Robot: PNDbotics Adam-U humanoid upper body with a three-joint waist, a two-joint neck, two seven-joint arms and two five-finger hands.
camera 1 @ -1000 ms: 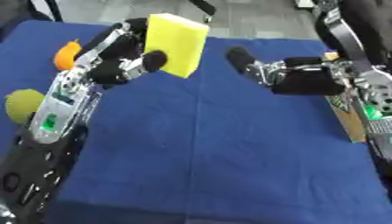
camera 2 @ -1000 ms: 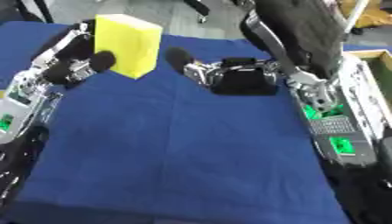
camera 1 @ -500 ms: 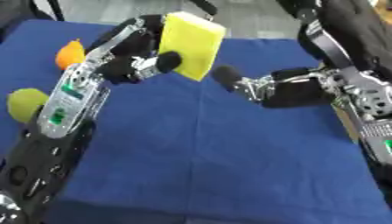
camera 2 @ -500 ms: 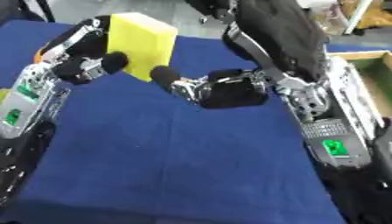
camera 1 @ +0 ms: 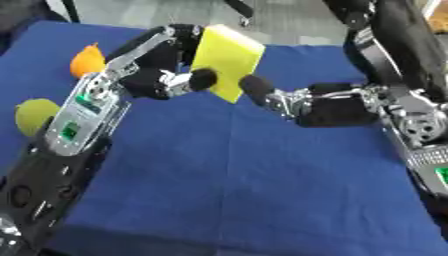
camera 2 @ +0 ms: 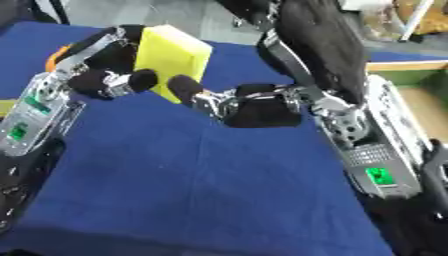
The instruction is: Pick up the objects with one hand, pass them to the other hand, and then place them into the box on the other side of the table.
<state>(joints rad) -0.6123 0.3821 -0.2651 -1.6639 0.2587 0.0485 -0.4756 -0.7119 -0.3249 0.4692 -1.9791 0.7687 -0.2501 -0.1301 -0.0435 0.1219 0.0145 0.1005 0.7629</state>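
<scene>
Handover step: yellow block (camera 1: 227, 61) held aloft over the far table (camera 1: 262, 190) in the left hand (camera 1: 162, 75), fingers curled round it; right hand (camera 1: 302, 102), fingers extended, just touching its lower edge, must next close before the left releases.

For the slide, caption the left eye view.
Left hand holds yellow block up as right hand reaches for the handover.
</scene>
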